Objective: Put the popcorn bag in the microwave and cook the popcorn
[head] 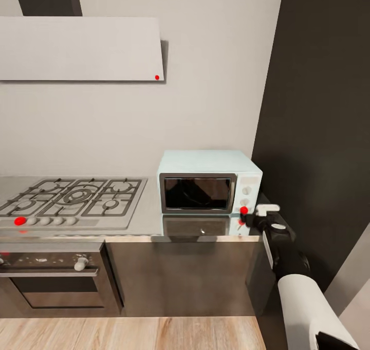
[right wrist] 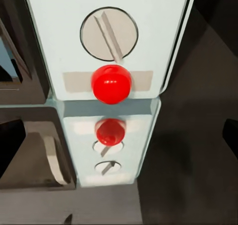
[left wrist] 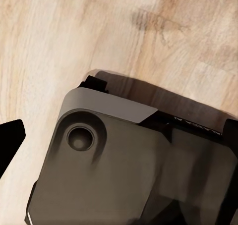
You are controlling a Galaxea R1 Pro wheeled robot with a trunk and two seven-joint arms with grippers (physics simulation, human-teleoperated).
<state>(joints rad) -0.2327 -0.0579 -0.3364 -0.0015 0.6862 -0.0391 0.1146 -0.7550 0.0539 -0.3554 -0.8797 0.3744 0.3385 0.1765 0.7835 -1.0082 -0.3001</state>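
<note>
The microwave sits on the grey surface with its door shut, and the right pincer hangs just in front of its knob panel, level with the red light below the lower knob; that light lies dead ahead along the fingers, so the right arm is the nearer one. Whether this pincer is released or clenched I cannot tell. The left wrist view looks down at wooden floor; its pincer's state is unclear too
</note>
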